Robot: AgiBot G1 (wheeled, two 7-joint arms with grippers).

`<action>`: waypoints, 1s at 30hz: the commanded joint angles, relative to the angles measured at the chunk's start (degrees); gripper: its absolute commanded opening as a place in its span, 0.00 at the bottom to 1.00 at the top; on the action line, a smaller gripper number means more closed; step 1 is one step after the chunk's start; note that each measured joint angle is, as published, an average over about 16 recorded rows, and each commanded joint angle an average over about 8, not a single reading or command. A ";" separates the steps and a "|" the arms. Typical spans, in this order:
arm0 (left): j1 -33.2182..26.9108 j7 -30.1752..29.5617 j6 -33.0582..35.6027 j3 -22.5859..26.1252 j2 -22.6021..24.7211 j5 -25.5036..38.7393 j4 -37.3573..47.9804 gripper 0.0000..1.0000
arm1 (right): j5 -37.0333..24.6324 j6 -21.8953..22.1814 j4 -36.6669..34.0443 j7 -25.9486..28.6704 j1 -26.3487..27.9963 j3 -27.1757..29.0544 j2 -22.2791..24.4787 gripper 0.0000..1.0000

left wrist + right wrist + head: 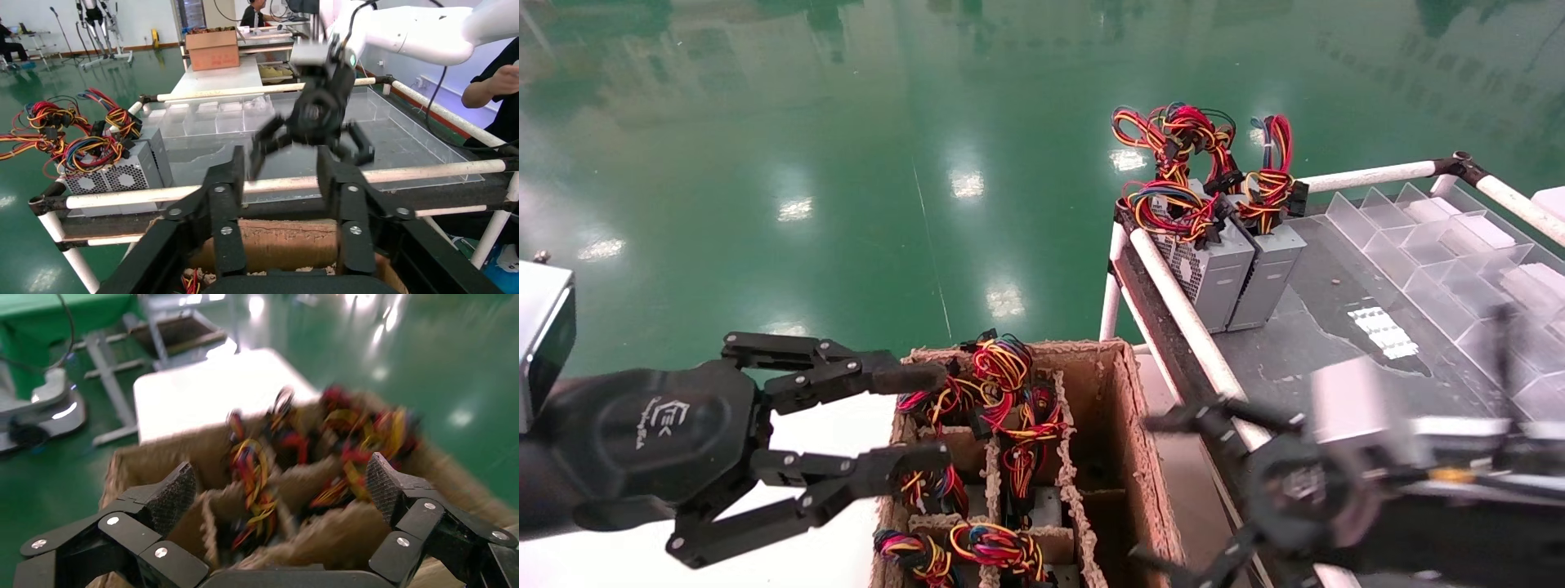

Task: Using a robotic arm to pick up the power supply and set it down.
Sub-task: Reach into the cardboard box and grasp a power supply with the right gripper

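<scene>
Looking down from the head camera, we see our left tool (923, 425) hanging with its fingers apart and empty at the left edge of the divided cardboard box (1128, 425), where wire-topped power supplies (1001, 392) sit in the compartments. Our right tool (1164, 490), blurred, is spread wide and empty beside the box's right wall. Two more power supplies (1230, 273) stand upright, touching, at the far-left corner of the desk (1336, 343).

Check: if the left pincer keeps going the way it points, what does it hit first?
Probably the right pincer above the brown cardboard divider box; the open left pincer aims straight at the right one, though depth is unclear.
</scene>
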 commanded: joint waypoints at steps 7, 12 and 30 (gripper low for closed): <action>0.00 0.00 0.00 0.00 0.00 0.00 0.00 1.00 | -7.17 -1.60 -3.10 4.93 3.66 -6.68 -6.57 1.00; 0.00 0.00 0.00 0.01 0.00 0.00 0.00 1.00 | -10.37 -1.97 -5.44 5.17 5.39 -9.39 -10.81 0.74; -0.01 0.01 -0.01 0.02 -0.01 -0.01 0.00 1.00 | -16.00 1.73 -8.18 2.24 7.00 -12.16 -17.73 0.00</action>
